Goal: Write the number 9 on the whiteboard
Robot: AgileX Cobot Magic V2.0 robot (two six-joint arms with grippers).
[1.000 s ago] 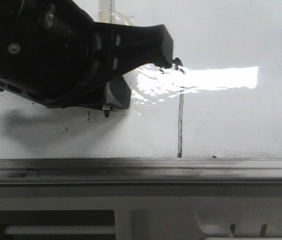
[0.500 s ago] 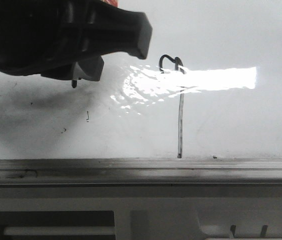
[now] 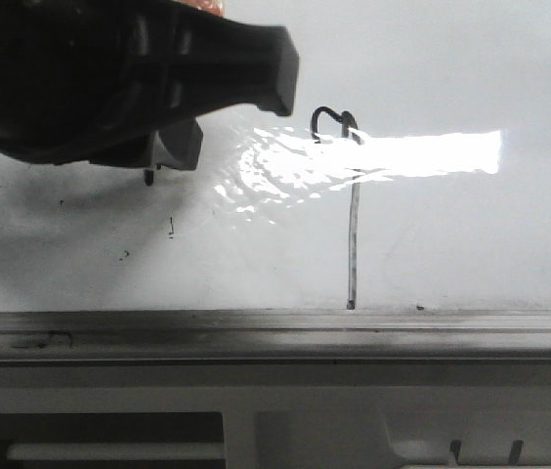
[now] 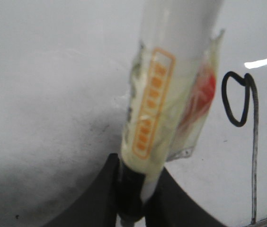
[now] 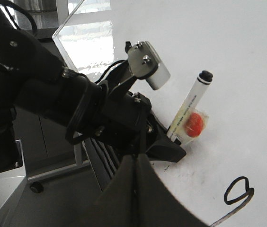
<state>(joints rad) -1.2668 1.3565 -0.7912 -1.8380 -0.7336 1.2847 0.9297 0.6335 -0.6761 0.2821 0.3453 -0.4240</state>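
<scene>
The number 9 [image 3: 353,210] is a thin black line on the whiteboard [image 3: 451,234]: a long vertical stroke with a small hooked loop at its top. It also shows in the left wrist view [image 4: 247,118] and the right wrist view [image 5: 237,190]. My left gripper [image 3: 148,98] is shut on a white marker [image 4: 157,94] with an orange label and a red patch. It hangs above the board, left of the 9; whether the tip touches the board I cannot tell. The marker also shows in the right wrist view [image 5: 190,106]. My right gripper [image 5: 136,163] is shut and empty, in front of the left arm in the right wrist view.
A grey metal tray rail [image 3: 275,332] runs along the board's near edge. Small black specks and a short scribble [image 3: 171,229] mark the board left of the 9. A bright glare band [image 3: 422,153] crosses the loop. A metal stand and floor [image 5: 48,179] lie beyond the board.
My left gripper with the marker moved up and to the left, away from the top of the 9, uncovering the hooked loop. Over the last half second it sank slightly.
</scene>
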